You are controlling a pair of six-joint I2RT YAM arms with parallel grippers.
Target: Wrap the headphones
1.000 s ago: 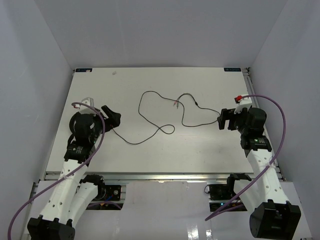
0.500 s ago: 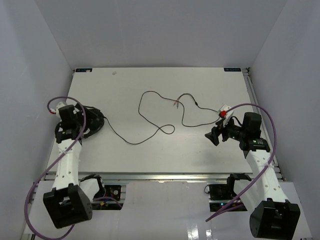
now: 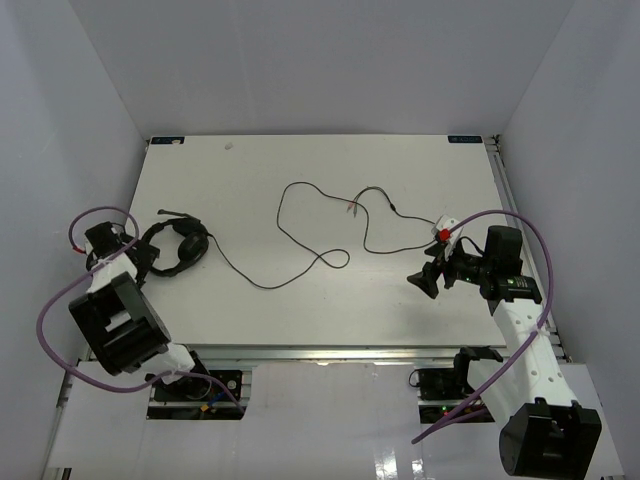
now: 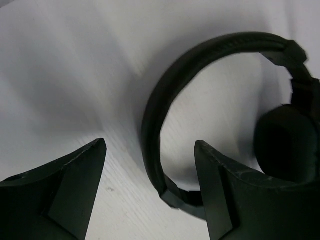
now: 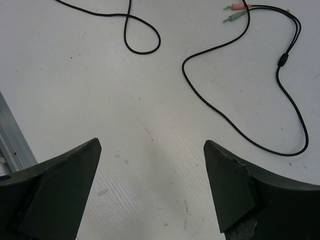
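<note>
headphones (image 4: 150,130) fill left wrist view; right wrist shows two coloured plugs (image 5: 236,6)

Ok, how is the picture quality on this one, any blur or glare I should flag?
Left wrist view: soft and smeared, the headphones have fuzzy edges. Right wrist view: sharp, the cord reads crisply. Top external view: even light, faint shadows, a bright glare strip just in front of the table.
</note>
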